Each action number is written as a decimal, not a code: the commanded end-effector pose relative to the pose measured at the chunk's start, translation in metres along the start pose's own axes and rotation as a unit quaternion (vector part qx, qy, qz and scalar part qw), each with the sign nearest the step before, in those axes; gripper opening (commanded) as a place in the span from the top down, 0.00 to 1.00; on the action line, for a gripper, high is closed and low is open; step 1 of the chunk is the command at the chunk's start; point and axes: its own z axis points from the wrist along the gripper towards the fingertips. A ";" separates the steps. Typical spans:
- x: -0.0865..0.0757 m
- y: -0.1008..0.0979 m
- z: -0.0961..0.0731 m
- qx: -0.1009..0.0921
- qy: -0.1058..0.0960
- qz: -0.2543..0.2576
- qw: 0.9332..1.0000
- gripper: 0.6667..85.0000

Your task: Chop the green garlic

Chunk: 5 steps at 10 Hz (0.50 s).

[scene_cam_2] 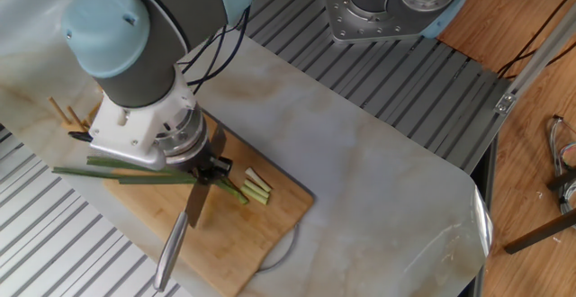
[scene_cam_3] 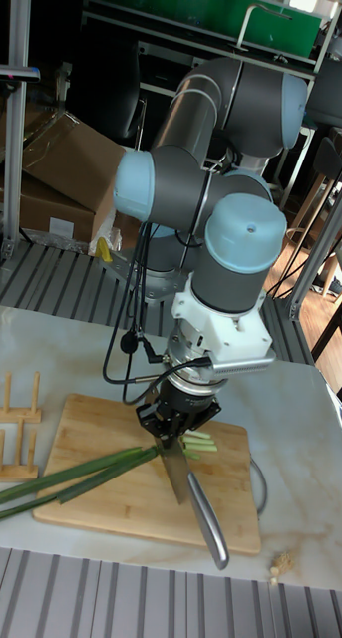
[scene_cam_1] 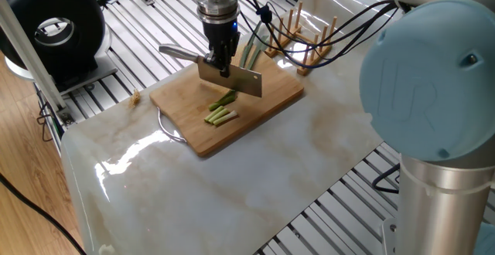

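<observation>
My gripper [scene_cam_1: 219, 60] is shut on a cleaver-style knife [scene_cam_1: 232, 79], whose steel handle [scene_cam_1: 179, 52] sticks out to the side. The blade hangs just above the green garlic [scene_cam_1: 229, 98], which lies on a bamboo cutting board [scene_cam_1: 263, 104]. Its dark leaves [scene_cam_2: 126, 173] run off the board's edge. A few short pale cut pieces [scene_cam_1: 221, 116] lie beside the blade. In the tall fixed view the gripper [scene_cam_3: 175, 424] holds the knife [scene_cam_3: 177, 474] edge-down over the stalk [scene_cam_3: 81, 474], with the cut pieces [scene_cam_3: 198, 444] just beyond it.
A wooden peg rack [scene_cam_1: 305, 42] stands right behind the board. A small crumb [scene_cam_1: 135, 96] lies on the marble tabletop [scene_cam_1: 232, 185]. A black round device [scene_cam_1: 58, 31] sits at the far left. The arm's big blue joint [scene_cam_1: 425, 93] fills the right of that view.
</observation>
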 end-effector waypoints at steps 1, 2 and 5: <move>0.000 0.008 -0.007 -0.015 -0.004 0.002 1.000 0.99; 0.002 0.011 -0.011 -0.015 -0.001 0.004 1.000 0.99; 0.008 0.004 -0.007 -0.008 0.002 0.004 1.000 0.99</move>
